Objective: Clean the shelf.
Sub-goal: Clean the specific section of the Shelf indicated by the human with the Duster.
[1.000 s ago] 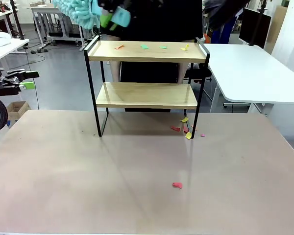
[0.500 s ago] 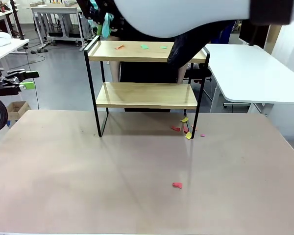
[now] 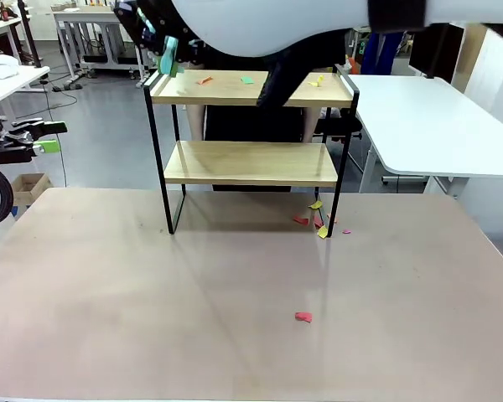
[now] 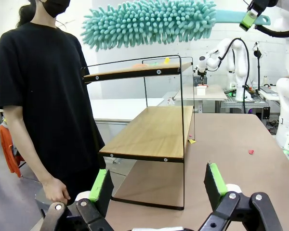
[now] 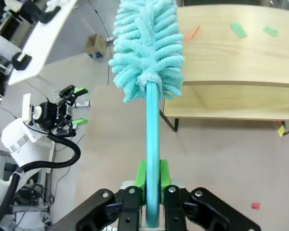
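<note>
Shelf (image 3: pixel 250 163) on the table (image 3: pixel 151 293): likely light, rigid, easily nudged; best steadied by its black frame. Above its left end, soft duster (image 5: pixel 147 53), handle clamped in right gripper (image 5: pixel 152 175). Left of shelf, left gripper (image 4: pixel 157 183) agape, empty.

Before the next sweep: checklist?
1. Right gripper shut on duster: ok.
2. Duster head over top board, left end, apart from it: ok.
3. Top board clean: not ok, scraps on it.
4. Lower board clean: ok.
5. Left gripper open, away from shelf: ok.
6. Person clear of the sweep: cannot tell; stands close at the shelf's far side.
</note>
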